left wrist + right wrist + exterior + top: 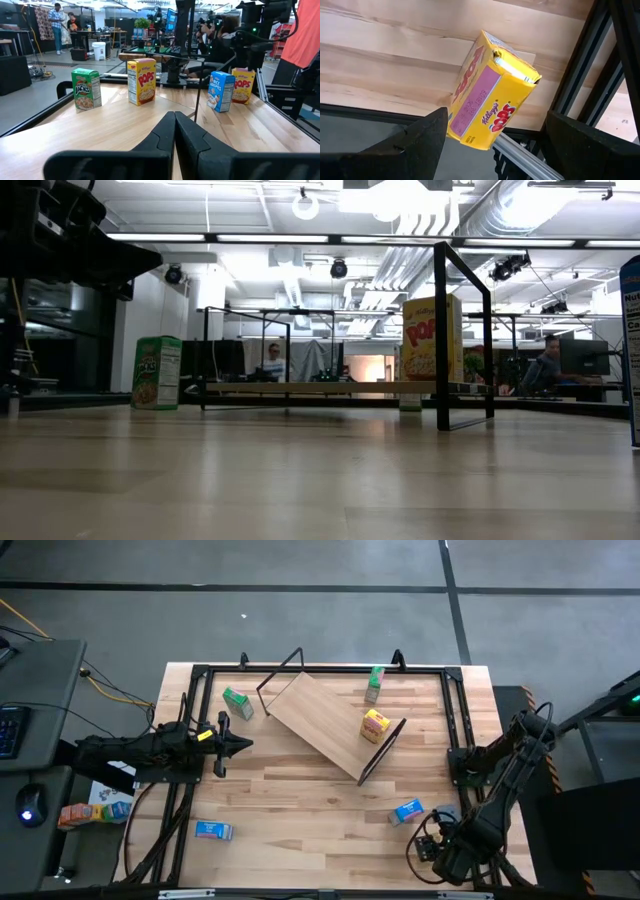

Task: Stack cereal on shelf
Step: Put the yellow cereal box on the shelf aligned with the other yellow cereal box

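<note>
The shelf (320,718) is a tilted light-wood board on a black wire frame at mid-table. One yellow cereal box (376,726) stands on it. My right gripper (495,125) hangs open above the table's near right corner and points down. Its fingers are still above a second yellow box (492,95) without touching it. That box stands upright by the table's edge, its top flap ajar. Green boxes (237,703) (375,683) and blue boxes (408,811) (213,831) rest on the tabletop. My left gripper (235,743) waits shut at the table's left.
A black metal frame (455,710) runs along the table's edges, and one rail (520,150) passes right beside the yellow box under my right gripper. More boxes (85,812) lie off the table at the left. People sit in the room beyond the table.
</note>
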Tool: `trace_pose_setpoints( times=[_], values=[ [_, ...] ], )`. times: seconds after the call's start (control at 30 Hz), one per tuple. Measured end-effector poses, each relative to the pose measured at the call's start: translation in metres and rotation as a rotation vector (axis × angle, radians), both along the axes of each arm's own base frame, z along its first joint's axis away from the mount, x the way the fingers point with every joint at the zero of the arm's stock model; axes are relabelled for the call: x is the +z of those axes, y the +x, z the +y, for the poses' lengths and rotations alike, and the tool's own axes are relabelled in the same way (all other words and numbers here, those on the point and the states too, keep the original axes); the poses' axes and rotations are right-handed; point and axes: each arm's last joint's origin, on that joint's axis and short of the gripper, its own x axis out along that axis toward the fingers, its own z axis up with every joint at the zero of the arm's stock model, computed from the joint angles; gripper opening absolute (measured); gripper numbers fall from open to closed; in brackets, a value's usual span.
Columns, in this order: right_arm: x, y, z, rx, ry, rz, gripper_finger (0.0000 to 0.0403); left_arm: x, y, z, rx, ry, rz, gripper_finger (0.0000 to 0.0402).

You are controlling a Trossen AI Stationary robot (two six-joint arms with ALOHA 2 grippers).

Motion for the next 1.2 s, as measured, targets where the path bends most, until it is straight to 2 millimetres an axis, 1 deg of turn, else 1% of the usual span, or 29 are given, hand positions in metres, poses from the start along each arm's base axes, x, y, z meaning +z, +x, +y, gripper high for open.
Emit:
trace_pose_setpoints(
  times=[0.17,0.37,0.53,0.67,0.83,1.0,1.2],
  values=[
    [-0.004,0.006,0.0,-0.016,0.0,0.007,0.0322,0.0,0.0,0.0,0.0,0.0,0.0,0.0],
    [-0.019,0.012,0.007,-0.019,-0.034,0.048,0.0322,0.0,0.0,0.0,0.0,0.0,-0.001,0.0],
    [-0.029,0.017,0.014,0.005,-0.039,0.039,0.0322,0.0,0.0,0.0,0.0,0.0,0.0,0.0],
    [-0.037,0.019,0.016,0.036,-0.067,0.054,0.0322,0.0,0.0,0.0,0.0,0.0,0.0,0.0],
    [-0.045,0.019,0.018,0.014,-0.098,0.095,0.0321,0.0,0.0,0.0,0.0,0.0,0.0,0.0],
    [-0.048,0.02,0.019,0.005,-0.109,0.111,0.0314,0.0,0.0,0.0,0.0,0.0,0.0,0.0],
    [-0.048,0.018,0.016,0.005,-0.135,0.129,0.0297,0.0,0.0,0.0,0.0,0.0,0.0,0.0]
  ],
)
